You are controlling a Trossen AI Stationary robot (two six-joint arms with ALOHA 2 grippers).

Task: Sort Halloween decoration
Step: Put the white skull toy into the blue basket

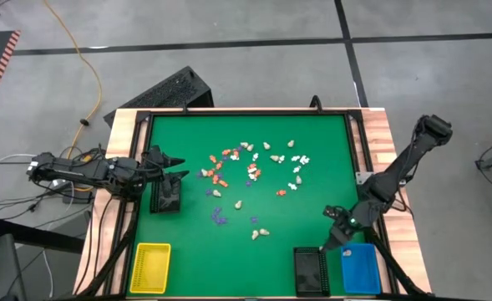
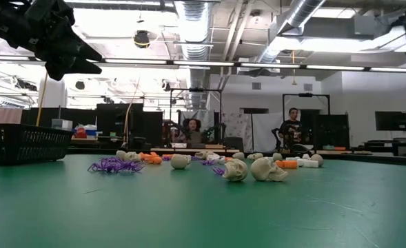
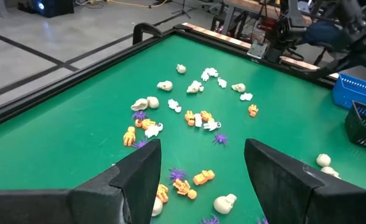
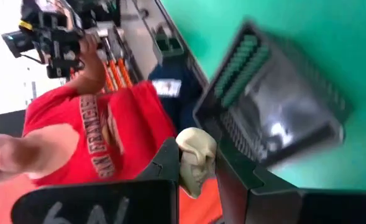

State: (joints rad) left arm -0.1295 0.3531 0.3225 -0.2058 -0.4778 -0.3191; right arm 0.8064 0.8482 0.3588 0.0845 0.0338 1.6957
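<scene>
Cream-beige figurine (image 4: 196, 158) pinched between right fingers (image 4: 164, 163) above black tray (image 4: 276, 106); left fingers (image 3: 146, 169) spread.

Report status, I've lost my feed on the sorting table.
Left gripper open, hovering beside the figurines. Right gripper shut on a cream figurine, over the black tray. Nothing blocking.

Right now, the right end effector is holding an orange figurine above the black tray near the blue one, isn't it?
Not quite: the figurine pinched in the right end effector is cream-beige, not orange, as the right wrist view shows. The rest holds: it hangs above the black tray, beside the blue tray.
</scene>
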